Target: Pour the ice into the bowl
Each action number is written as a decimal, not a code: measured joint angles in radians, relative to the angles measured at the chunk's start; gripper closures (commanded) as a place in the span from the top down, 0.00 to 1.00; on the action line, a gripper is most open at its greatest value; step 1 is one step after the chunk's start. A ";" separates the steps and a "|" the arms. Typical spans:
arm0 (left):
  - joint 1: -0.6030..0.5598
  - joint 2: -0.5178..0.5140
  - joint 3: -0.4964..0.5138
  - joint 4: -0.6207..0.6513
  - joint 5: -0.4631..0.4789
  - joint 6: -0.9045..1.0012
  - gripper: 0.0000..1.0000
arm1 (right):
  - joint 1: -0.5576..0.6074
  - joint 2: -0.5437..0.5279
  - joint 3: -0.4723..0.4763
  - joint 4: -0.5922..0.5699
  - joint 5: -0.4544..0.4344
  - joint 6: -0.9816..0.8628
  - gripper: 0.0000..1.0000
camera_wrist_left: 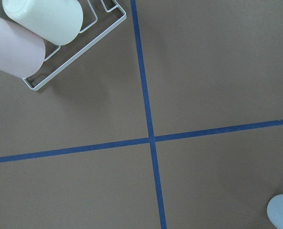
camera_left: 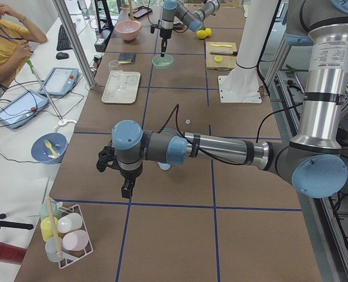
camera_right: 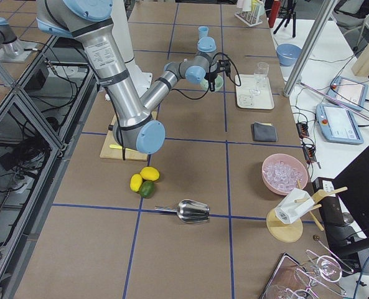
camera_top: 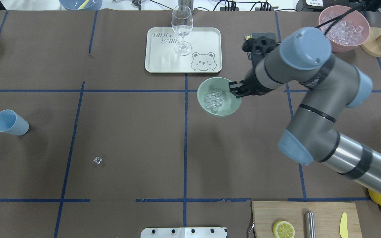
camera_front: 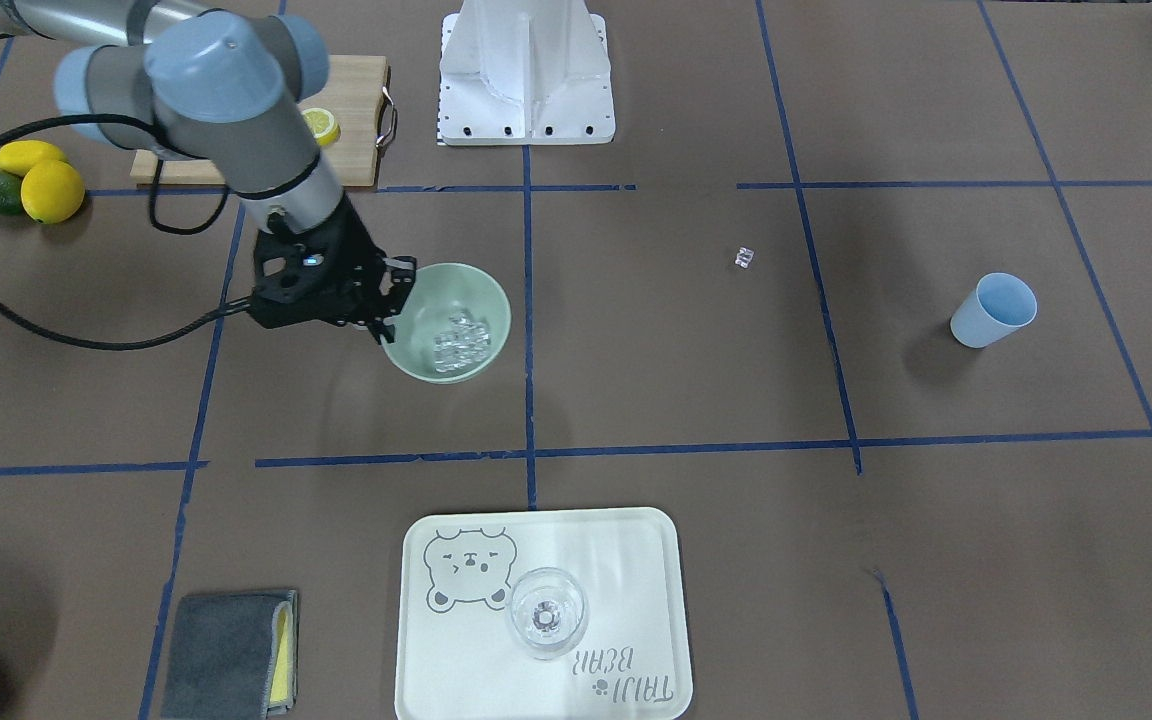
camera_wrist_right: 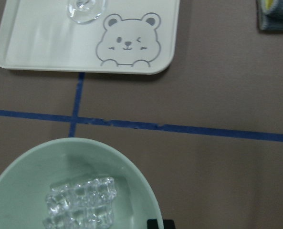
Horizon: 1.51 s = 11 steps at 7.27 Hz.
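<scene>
The right tool looks clenched on the bowl rim, left of centre. Lift carelessly and the ice slides out. The left tool is empty; I cannot tell whether it is open or closed.

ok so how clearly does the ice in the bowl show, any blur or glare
Right wrist view: the ice is soft, slightly out of focus, and so is the bowl. Overhead view: ice sharper, with small glints, no strong glare. Front-facing view: even light, only faint shadows beside the bowl.
</scene>
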 measured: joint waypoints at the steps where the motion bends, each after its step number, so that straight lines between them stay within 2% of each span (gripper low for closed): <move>1: 0.000 0.000 0.000 0.000 0.000 0.000 1.00 | 0.033 -0.101 0.052 0.012 0.011 -0.053 0.00; 2: 0.000 0.000 -0.001 0.000 0.000 0.000 1.00 | 0.060 -0.195 0.082 0.062 0.024 -0.087 0.00; 3: 0.000 0.000 -0.001 0.000 0.000 0.000 1.00 | 0.084 -0.299 0.090 0.159 0.046 -0.103 0.00; 4: 0.000 0.000 -0.001 0.000 0.000 0.000 1.00 | 0.113 -0.408 0.091 0.266 0.076 -0.120 0.00; 6: 0.000 0.000 -0.001 0.000 0.000 0.000 1.00 | 0.195 -0.556 0.062 0.388 0.139 -0.227 0.00; 8: 0.000 0.000 -0.001 0.000 0.000 0.001 1.00 | 0.260 -0.608 -0.040 0.488 0.183 -0.317 0.00; 10: 0.000 0.000 -0.001 0.000 0.000 0.001 1.00 | 0.280 -0.617 -0.159 0.624 0.198 -0.334 0.00; 11: 0.000 0.000 -0.001 0.000 0.000 0.002 1.00 | 0.281 -0.616 -0.187 0.651 0.200 -0.335 0.06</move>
